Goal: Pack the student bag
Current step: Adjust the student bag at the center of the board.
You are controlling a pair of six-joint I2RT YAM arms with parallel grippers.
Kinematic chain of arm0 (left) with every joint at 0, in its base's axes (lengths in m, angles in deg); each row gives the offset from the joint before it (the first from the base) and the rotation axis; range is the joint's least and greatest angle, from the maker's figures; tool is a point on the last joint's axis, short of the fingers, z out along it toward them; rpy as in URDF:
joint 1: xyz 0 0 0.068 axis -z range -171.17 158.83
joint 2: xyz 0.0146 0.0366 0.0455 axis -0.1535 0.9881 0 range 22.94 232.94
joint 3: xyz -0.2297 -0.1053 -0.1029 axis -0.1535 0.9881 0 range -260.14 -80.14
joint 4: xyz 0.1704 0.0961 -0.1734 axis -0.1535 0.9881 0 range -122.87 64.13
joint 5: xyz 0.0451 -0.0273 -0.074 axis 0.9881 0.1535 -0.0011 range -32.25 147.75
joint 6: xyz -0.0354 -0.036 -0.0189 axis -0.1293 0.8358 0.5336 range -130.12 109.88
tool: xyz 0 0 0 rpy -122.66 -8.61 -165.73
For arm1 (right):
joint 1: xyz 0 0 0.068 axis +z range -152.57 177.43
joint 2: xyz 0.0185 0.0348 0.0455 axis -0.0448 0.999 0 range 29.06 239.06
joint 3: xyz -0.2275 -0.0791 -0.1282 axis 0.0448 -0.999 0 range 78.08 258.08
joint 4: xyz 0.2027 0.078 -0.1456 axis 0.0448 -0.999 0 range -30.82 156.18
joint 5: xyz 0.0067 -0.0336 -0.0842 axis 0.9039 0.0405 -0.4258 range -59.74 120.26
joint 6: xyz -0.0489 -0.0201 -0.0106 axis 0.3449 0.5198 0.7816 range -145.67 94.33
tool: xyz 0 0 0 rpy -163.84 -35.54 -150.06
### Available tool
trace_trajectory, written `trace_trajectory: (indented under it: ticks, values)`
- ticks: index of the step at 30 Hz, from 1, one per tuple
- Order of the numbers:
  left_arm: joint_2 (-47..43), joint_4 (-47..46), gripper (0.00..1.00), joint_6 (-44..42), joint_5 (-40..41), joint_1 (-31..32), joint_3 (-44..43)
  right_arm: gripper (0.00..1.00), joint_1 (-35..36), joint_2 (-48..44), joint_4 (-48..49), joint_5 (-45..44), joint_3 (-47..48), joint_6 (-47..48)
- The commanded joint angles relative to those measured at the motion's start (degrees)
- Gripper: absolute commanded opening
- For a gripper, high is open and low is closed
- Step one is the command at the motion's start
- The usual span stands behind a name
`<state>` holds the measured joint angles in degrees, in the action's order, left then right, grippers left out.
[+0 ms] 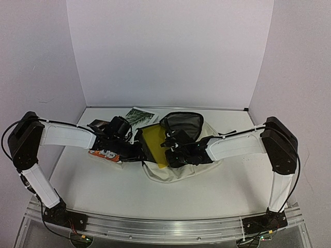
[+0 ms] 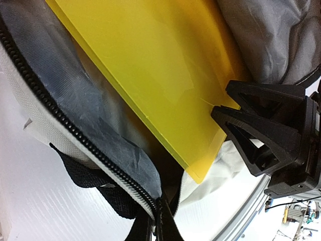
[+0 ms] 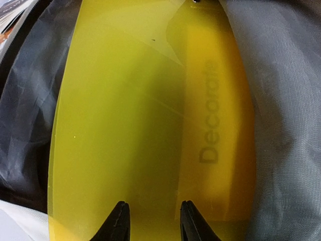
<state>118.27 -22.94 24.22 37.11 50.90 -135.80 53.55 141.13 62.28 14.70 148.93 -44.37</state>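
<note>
The student bag [image 1: 178, 170], cream with dark grey lining [image 1: 181, 124], lies open in the middle of the table. A translucent yellow folder [image 1: 154, 144] stands slanted in its mouth, its lower part inside against the lining [image 2: 90, 120]. My left gripper [image 2: 161, 223] is shut on the bag's zippered rim [image 2: 75, 135] at the near left of the opening. My right gripper [image 3: 153, 221] hovers over the flat face of the yellow folder [image 3: 125, 125] with its fingers apart and nothing between them. In the left wrist view, the right gripper's black fingers [image 2: 251, 125] meet the folder's lower corner.
A booklet with an orange and white cover [image 1: 106, 153] lies under my left arm, left of the bag. A leaf-print booklet [image 1: 138, 116] sits behind it near the back wall. A black strap [image 2: 85, 173] trails from the bag onto the white table [image 1: 103, 191].
</note>
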Motion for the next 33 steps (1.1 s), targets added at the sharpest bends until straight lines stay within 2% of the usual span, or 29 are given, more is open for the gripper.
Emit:
trace_trajectory:
  ticks: [1,4,7,10,18,23,33]
  values:
    - [-3.07,-3.19,0.00,-1.10,-1.40,0.43,0.50,0.41,-0.31,-2.47,-0.35,2.06,-0.67,1.39]
    - [-4.22,-3.72,0.00,-0.49,-0.63,0.40,1.08,0.55,-0.20,-7.46,-0.36,5.43,-4.60,5.28]
    - [-5.37,-5.06,0.00,-0.24,-0.83,0.48,1.76,0.65,0.17,-10.87,-0.48,4.69,-7.42,10.61]
    - [-5.91,-5.19,0.00,-0.80,-0.97,0.42,1.95,0.69,0.23,-11.92,-0.86,1.58,-8.85,14.14]
    - [-6.49,-3.26,0.00,-1.66,-0.54,0.40,1.20,0.74,1.65,-12.05,-3.14,-3.09,-8.87,21.20]
    - [-6.42,-1.68,0.00,-1.74,0.59,0.39,0.67,0.80,4.30,-12.06,-5.63,-9.15,-8.60,22.16]
    - [-6.77,-3.35,0.00,-3.16,-2.08,0.39,1.04,0.81,5.18,-6.04,-6.87,-15.97,-4.01,21.07]
